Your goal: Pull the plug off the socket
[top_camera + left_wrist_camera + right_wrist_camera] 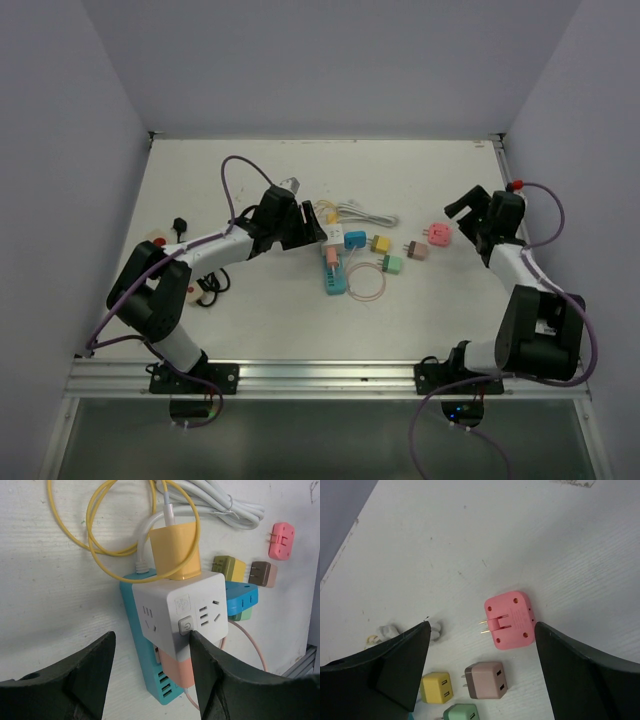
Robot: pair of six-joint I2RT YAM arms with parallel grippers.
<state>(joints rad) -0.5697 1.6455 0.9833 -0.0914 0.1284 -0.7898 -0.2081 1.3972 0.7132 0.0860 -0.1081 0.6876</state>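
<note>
**Three camera views**

The top camera sits above and behind the arm bases (192,378), looking down on the whole bench (250,320) from afar. The left wrist camera looks down past the left gripper (152,640), close on the white socket cube (180,610) just ahead of it. The right wrist camera looks down past the right gripper (482,627) at the pink plug (512,620). All views share that plug.

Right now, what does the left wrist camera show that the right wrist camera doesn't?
Only left wrist: the white cube socket with a yellow plug seated in its far side, over a teal power strip, plus a looped yellow cable. Only right wrist: the slotted face of the pale green square adapter. Both: the pink square adapter, the mauve adapter and the small yellow adapter, loose on the white table.
</note>
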